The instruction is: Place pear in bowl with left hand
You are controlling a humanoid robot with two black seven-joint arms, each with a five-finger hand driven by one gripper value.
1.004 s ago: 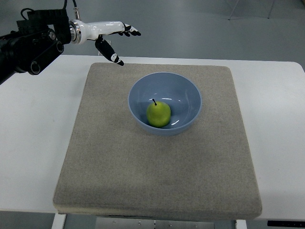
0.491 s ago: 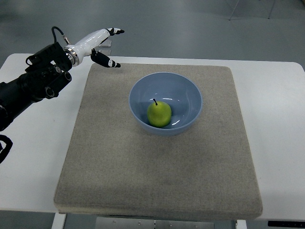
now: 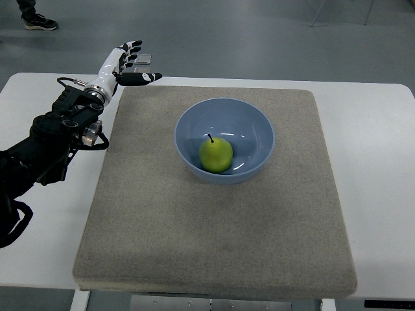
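Even, bright overhead light; sharp focus throughout. Soft shadows only. Small glare streaks inside the bowl (image 3: 254, 133); white table (image 3: 379, 168) near overexposed.

L hand (image 3: 122, 61) now farther back-left.

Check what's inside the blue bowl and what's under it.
Inside the bowl: one green pear with a dark stem, resting low on the near-left side. Nothing else shows in it. Under the bowl lies the grey mat; the patch beneath the bowl's base is covered.
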